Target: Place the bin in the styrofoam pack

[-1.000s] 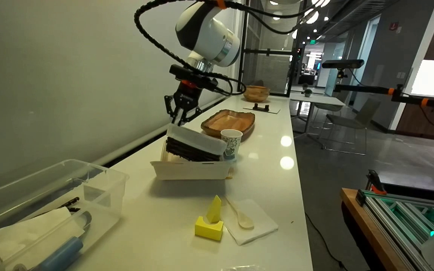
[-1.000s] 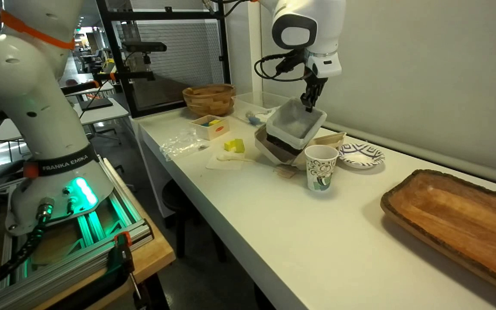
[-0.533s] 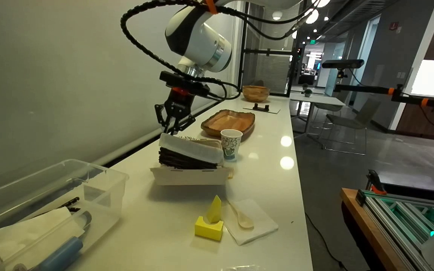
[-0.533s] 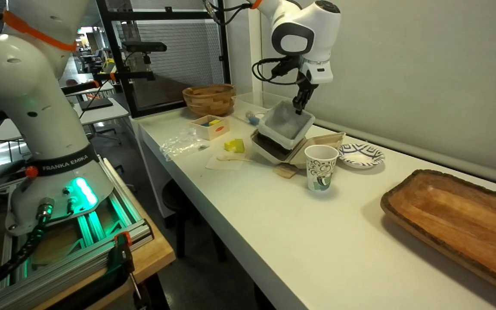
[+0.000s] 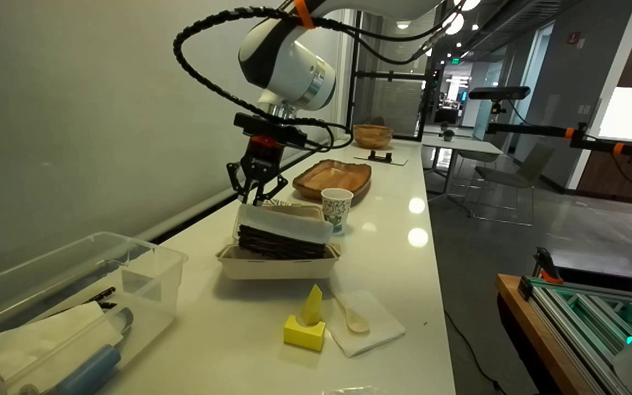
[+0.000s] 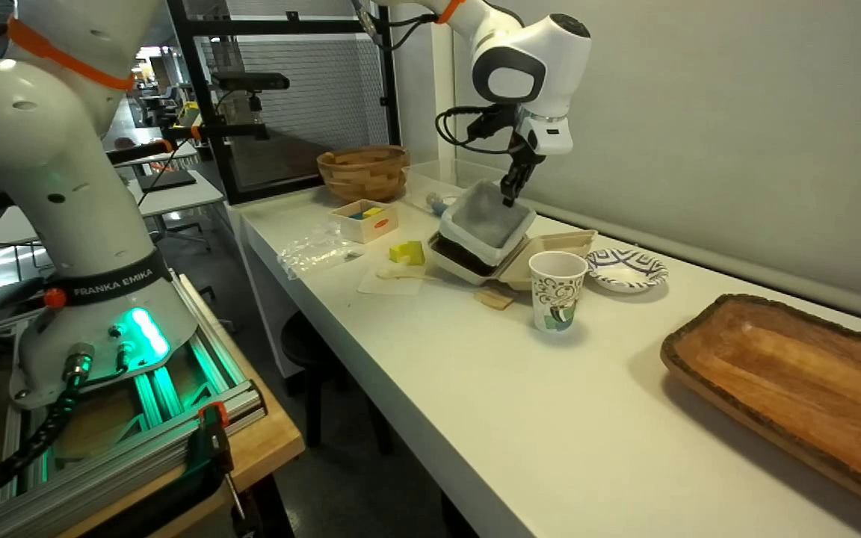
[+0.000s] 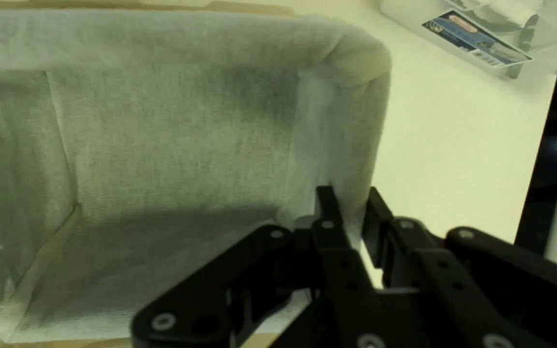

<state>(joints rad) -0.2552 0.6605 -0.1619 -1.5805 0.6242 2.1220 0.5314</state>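
The bin (image 5: 282,242), dark-sided with a pale lined inside (image 6: 484,218), is tilted, its held side higher. My gripper (image 5: 251,202) has one finger inside and one outside the bin's pale rim, shut on it; the grip also shows in an exterior view (image 6: 508,199). In the wrist view the rim lies between the fingertips (image 7: 348,193), and the lining (image 7: 177,135) fills the left. The cream styrofoam pack (image 5: 278,269) stands open under the bin, its lid (image 6: 569,243) folded back. The bin's lower edge dips inside the pack's walls; whether it touches the bottom is hidden.
A paper cup (image 6: 557,291) stands close to the pack, with a patterned paper bowl (image 6: 627,270) behind. A brown wooden tray (image 5: 333,179), yellow blocks (image 5: 305,332), a spoon (image 5: 355,321) on a napkin and a clear plastic box (image 5: 162,291) are around. A wall runs alongside.
My gripper and the bin have moved lower, toward the clear box side, and the bin is slightly less tilted. The pack has shifted a little the same way. The grip is unchanged.
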